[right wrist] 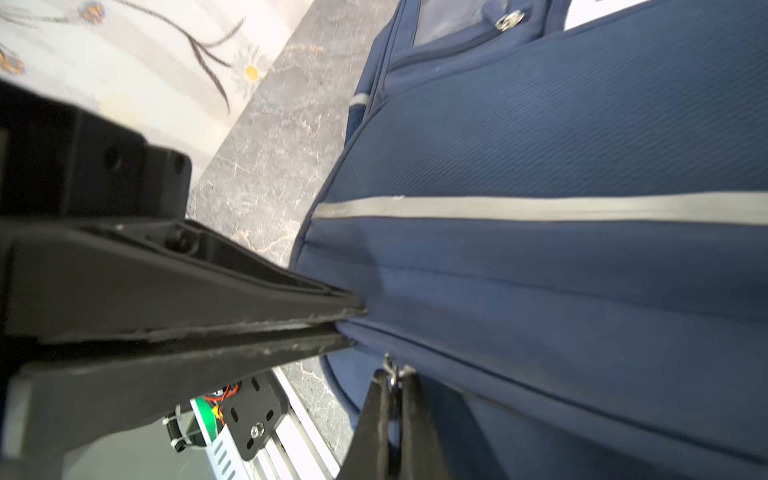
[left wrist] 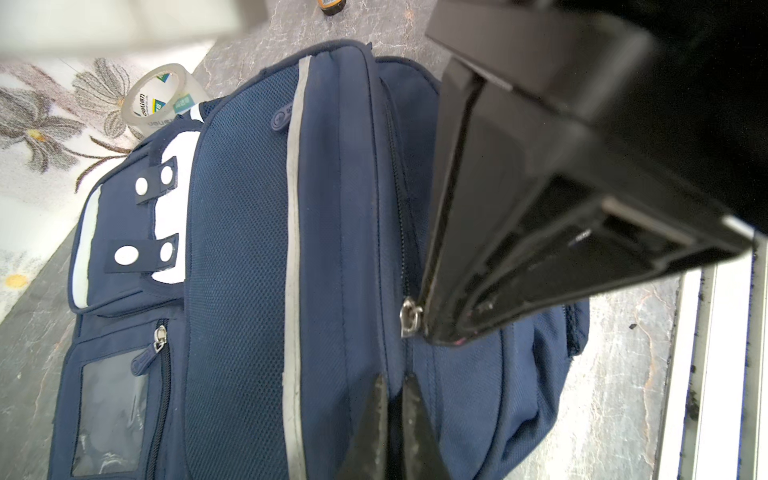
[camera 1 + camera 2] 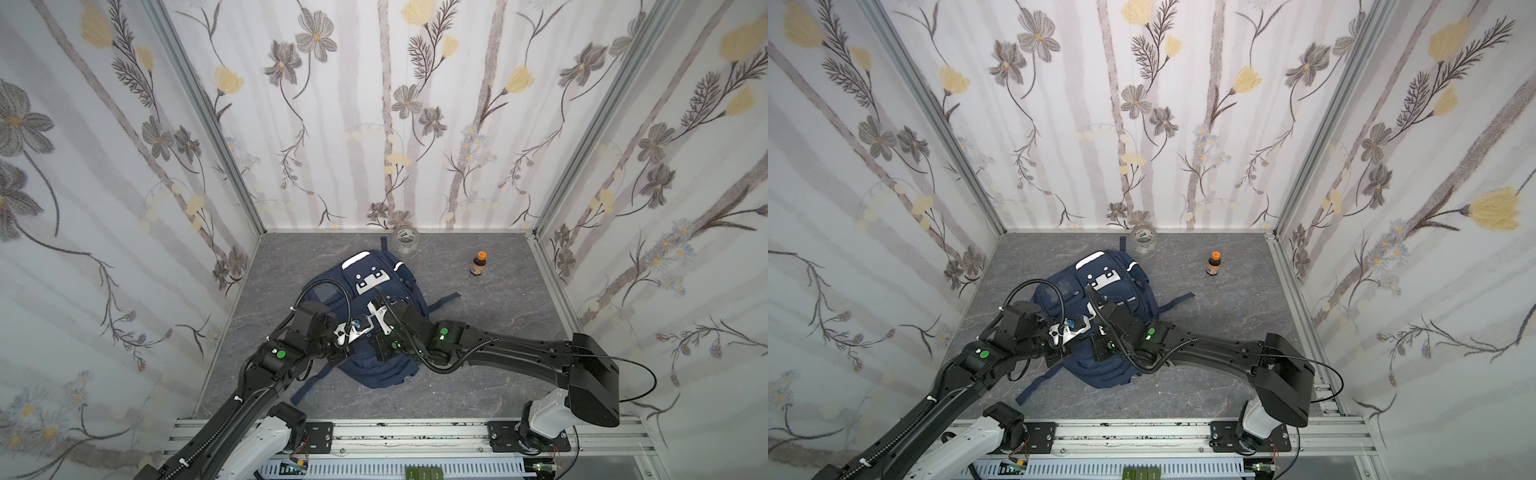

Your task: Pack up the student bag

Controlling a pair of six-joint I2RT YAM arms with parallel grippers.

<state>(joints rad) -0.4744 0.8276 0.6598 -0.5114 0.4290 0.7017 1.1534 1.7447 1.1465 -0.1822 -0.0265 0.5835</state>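
The student bag [image 3: 395, 374] [image 3: 1113, 374], navy blue with white patches and a grey stripe, lies flat on the grey marbled table in both top views. Both grippers meet over its middle. My left gripper [image 2: 397, 379] [image 3: 365, 328] is shut, pinching the bag's fabric [image 2: 241, 249] along the main zip seam. My right gripper [image 1: 395, 374] [image 3: 374, 316] is shut on the metal zip pull [image 1: 392, 365] [image 2: 410, 318] of that same zip. The zip looks closed from the far side up to the pull. What is inside the bag [image 1: 540, 145] is hidden.
A roll of clear tape [image 3: 404, 241] [image 2: 162, 95] stands by the back wall just beyond the bag. A small brown bottle with an orange cap [image 3: 478, 264] [image 3: 1214, 264] stands to the back right. Flowered walls close in three sides. An aluminium rail [image 3: 415, 432] runs along the front.
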